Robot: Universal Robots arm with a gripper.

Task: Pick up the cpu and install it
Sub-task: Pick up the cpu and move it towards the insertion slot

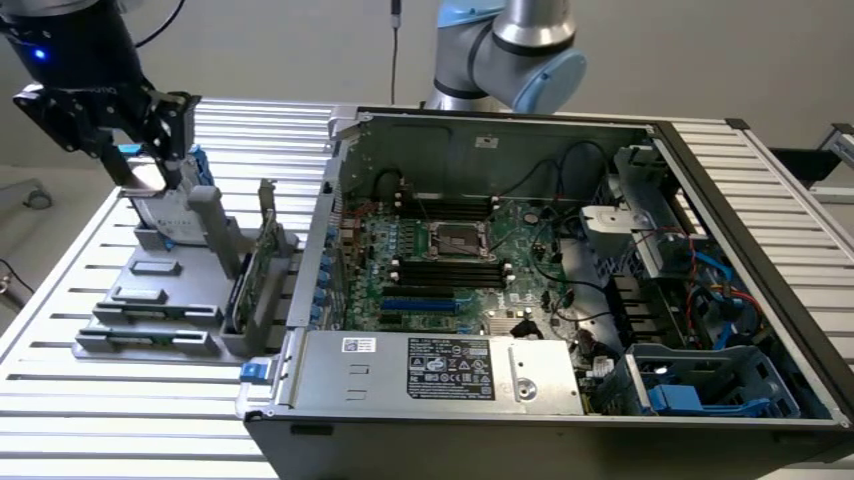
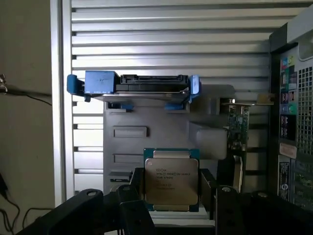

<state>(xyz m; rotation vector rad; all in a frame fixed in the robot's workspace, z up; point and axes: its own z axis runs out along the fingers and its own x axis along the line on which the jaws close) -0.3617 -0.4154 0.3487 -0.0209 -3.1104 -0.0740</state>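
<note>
Open computer case, lid off, bare socket exposed for fitting. Grey parts tray alongside, hard drive stood upright in its slot. Gripper above tray, fingers set wide, clamped on opposite edges of cpu, apparently lifted clear.

Fig. Free: air over fixture & open case top. Obstacles: hard drive on edge just under my gripper; cards standing betw. fixture & case wall.
</note>
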